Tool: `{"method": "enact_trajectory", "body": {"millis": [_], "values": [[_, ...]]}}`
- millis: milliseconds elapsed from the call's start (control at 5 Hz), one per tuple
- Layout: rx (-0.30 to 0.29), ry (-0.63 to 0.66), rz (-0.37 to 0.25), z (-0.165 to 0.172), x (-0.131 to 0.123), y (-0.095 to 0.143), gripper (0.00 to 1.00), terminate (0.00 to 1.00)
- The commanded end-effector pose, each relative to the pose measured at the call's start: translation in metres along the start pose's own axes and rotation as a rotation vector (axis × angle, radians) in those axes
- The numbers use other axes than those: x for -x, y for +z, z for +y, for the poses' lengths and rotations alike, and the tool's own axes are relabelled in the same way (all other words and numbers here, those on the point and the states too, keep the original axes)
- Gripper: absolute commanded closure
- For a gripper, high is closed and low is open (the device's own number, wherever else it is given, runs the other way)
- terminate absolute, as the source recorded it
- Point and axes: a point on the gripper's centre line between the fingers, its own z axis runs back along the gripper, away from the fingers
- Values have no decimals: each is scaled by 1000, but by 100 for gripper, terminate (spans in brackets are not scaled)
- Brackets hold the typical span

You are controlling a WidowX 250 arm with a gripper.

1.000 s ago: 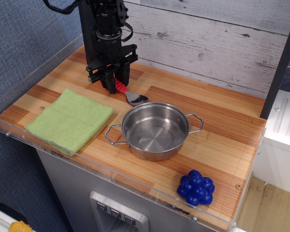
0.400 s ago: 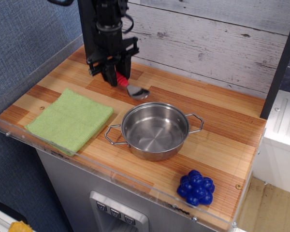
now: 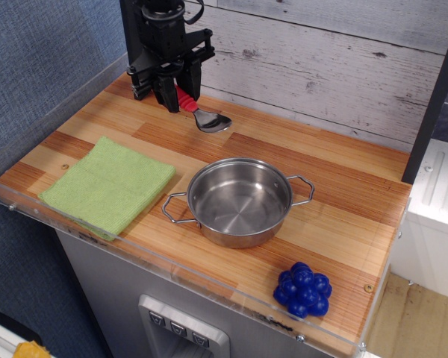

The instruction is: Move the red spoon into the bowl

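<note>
My black gripper (image 3: pixel 177 98) is shut on the red ribbed handle of the red spoon (image 3: pixel 201 114) and holds it in the air above the back left of the wooden counter. The spoon's silver end (image 3: pixel 213 122) sticks out down and to the right of the fingers. The bowl (image 3: pixel 239 200), a shallow steel pan with two wire loop handles, stands empty in the middle of the counter, in front of and to the right of the spoon.
A folded green cloth (image 3: pixel 108 184) lies at the front left. A blue knobbly ball (image 3: pixel 303 289) sits at the front right. A clear plastic rim (image 3: pixel 52 216) runs along the counter's front and left edges. A grey plank wall stands behind.
The gripper has lifted the spoon off the counter and risen, moving slightly toward the back. The pan, cloth and ball have not moved.
</note>
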Motion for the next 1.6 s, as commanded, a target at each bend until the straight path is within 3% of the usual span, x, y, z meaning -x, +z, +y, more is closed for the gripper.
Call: {"method": "enact_trajectory", "body": {"millis": [0,400,1400], "values": [[42,-120,-52,15,21,41,100,0],[31,-209,-113,20,51,38,100,0],[8,-278,-150,17,86,20,100,0]]}}
